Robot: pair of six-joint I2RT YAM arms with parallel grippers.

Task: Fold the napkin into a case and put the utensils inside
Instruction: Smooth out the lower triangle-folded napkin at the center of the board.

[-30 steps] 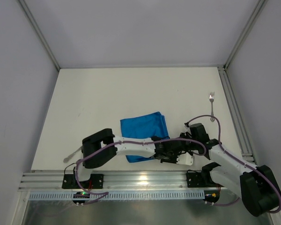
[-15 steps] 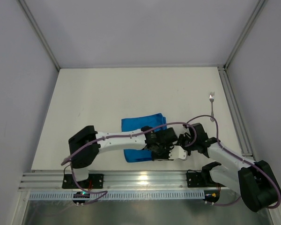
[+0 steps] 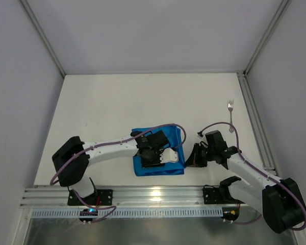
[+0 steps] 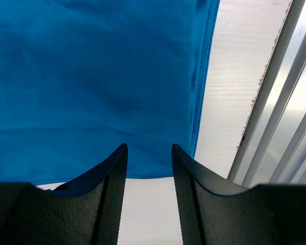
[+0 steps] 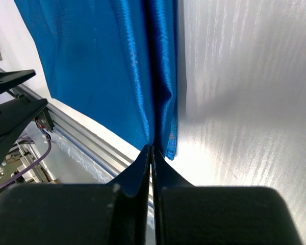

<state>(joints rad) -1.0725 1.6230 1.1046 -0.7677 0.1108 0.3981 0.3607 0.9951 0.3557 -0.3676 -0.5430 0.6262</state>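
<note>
Left gripper (image 4: 149, 148) now parted and empty, drawn back leftward over folded blue napkin (image 4: 92, 76), right gripper (image 5: 152, 148) still pinched tight on napkin's edge, fork (image 3: 230, 113) unmoved far right

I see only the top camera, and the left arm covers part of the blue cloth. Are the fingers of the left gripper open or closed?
Observer: Open. In the left wrist view, the left gripper has its jaws apart with nothing between them, over the bright blue cloth napkin.
Operator: And the right gripper?
Observer: The right gripper is shut, and it pinches a raised fold at the napkin's edge.
</note>
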